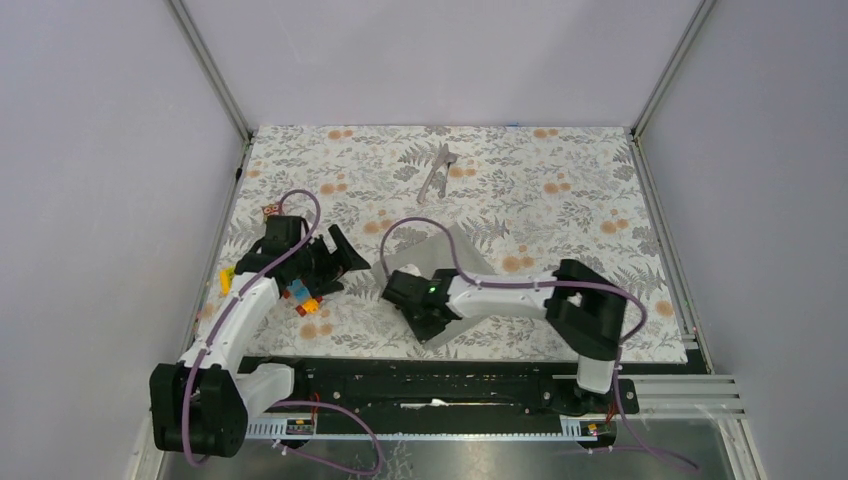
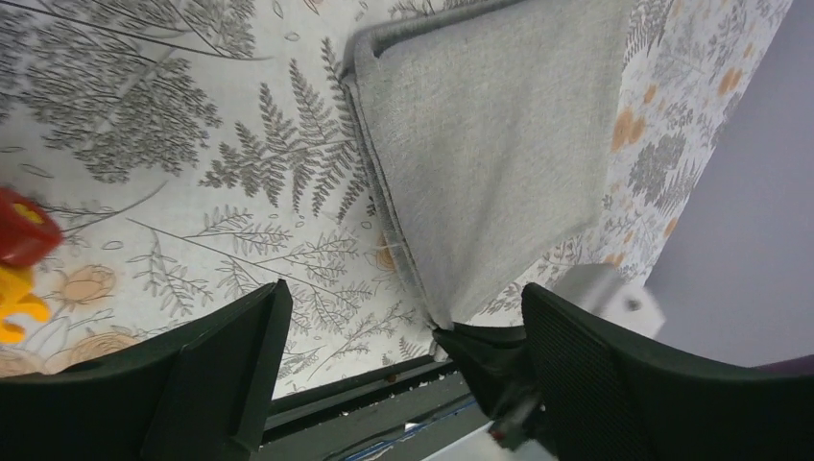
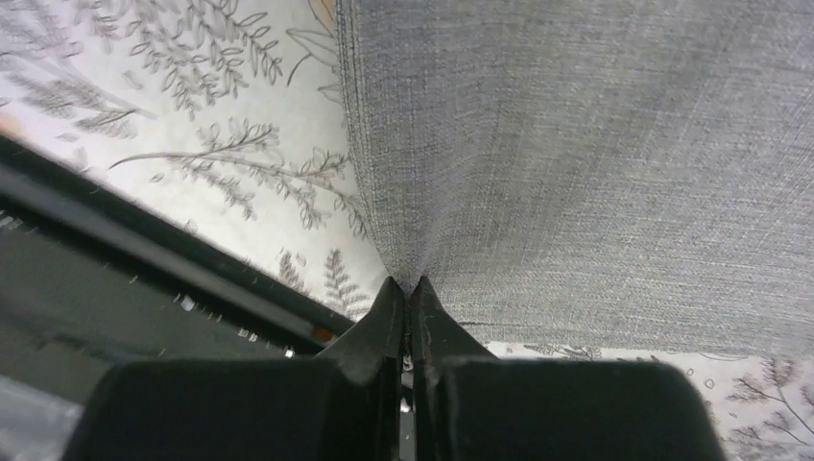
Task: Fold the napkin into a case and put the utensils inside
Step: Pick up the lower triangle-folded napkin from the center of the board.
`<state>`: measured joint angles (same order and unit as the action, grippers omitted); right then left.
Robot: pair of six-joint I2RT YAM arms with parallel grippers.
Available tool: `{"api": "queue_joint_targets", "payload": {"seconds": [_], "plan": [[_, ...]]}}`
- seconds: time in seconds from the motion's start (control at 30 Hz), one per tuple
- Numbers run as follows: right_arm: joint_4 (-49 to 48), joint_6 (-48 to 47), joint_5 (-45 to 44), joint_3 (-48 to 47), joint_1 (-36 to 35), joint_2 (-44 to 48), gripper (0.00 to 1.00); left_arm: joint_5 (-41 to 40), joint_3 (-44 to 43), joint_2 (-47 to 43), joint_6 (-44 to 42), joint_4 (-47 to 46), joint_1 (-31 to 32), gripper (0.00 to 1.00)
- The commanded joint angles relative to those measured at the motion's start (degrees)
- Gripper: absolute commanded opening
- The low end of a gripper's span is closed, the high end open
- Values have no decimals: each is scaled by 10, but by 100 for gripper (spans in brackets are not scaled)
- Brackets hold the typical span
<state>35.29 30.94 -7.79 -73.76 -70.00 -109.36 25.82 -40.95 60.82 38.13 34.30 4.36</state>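
Note:
The grey napkin (image 1: 452,256) lies folded on the floral tablecloth, near the front middle, partly under my right arm. My right gripper (image 1: 428,320) is shut on the napkin's near corner, and its wrist view shows the cloth (image 3: 595,144) pinched at the closed tips (image 3: 411,285). My left gripper (image 1: 340,258) stands open just left of the napkin, holding nothing. Its wrist view looks along the napkin's doubled left edge (image 2: 384,192), with that edge between the wide jaws (image 2: 403,293). The utensils (image 1: 437,170) lie together at the back middle. A case is not in view.
Small colourful toy blocks (image 1: 300,295) lie under my left arm, with one more at the left edge (image 1: 227,278) and one further back (image 1: 270,210). A red block (image 2: 21,226) shows in the left wrist view. The black front rail (image 1: 450,375) borders the cloth.

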Motion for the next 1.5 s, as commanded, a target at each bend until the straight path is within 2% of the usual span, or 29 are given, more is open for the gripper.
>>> {"api": "queue_joint_targets", "payload": {"seconds": [0.0,0.27,0.37,0.47,0.6,0.63,0.7,0.83,1.17,1.37,1.47], "plan": [[-181,12,146,100,58,113,0,2,21,-8,34,-72,35,97],[-332,68,298,238,153,190,0,5,100,47,144,-224,123,99],[-379,91,336,277,186,212,0,2,129,56,189,-287,129,98],[-392,95,357,298,209,231,0,-32,140,43,214,-305,129,99],[-410,99,375,324,229,251,0,-37,167,51,254,-371,129,97],[-413,99,378,329,232,253,0,-35,169,62,256,-382,129,95],[-423,100,386,340,239,255,0,-26,162,91,256,-397,129,83],[-440,101,392,356,249,259,0,-27,147,124,250,-407,129,72],[-445,97,404,371,262,268,0,-67,118,152,231,-396,129,54],[-458,99,409,378,267,266,0,-60,86,178,214,-381,129,34],[-459,99,410,380,271,269,0,-77,68,172,203,-354,132,29]]}}
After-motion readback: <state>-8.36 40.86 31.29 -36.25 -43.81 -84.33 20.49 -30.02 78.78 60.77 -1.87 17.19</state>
